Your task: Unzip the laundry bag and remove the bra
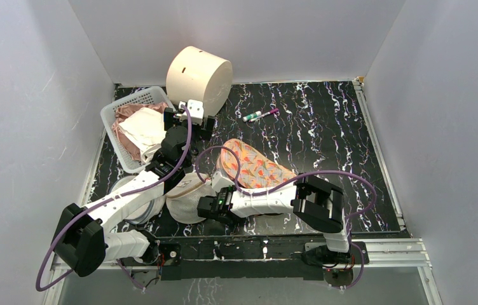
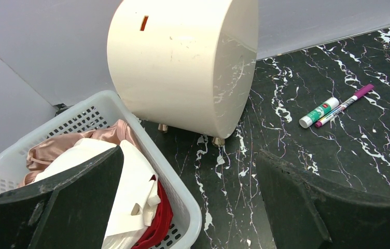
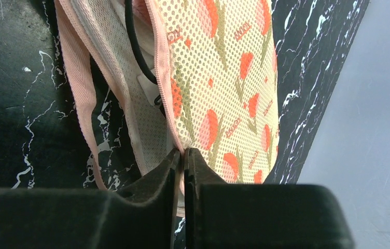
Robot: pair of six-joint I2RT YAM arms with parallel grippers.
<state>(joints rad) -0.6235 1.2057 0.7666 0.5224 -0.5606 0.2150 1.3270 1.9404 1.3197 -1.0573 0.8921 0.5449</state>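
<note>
hovering just in front of the cream drum (image 1: pixel 198 77), beside the white basket (image 1: pixel 128 98) left of it, the left gripper (image 2: pixel 189 153) gapes wide, holding nothing. nearer than the drum and slightly right lies the laundry bag (image 1: pixel 259 168), a thin black strap (image 3: pixel 130 46) in its parted mouth. the right gripper (image 3: pixel 184 155) pinches its pink-trimmed edge, jaws almost together. two markers (image 1: pixel 260 114) lie right of the drum.

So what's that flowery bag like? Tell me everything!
The laundry bag is peach-beige mesh dotted with holes, printed with red-orange flowers and green stems, edged in pink trim. It lies on the black marbled table near the middle. Its near edge gapes, showing pale lining and a thin black cord inside. A pink loop strap hangs beside it. The right gripper is shut on its edge.
</note>
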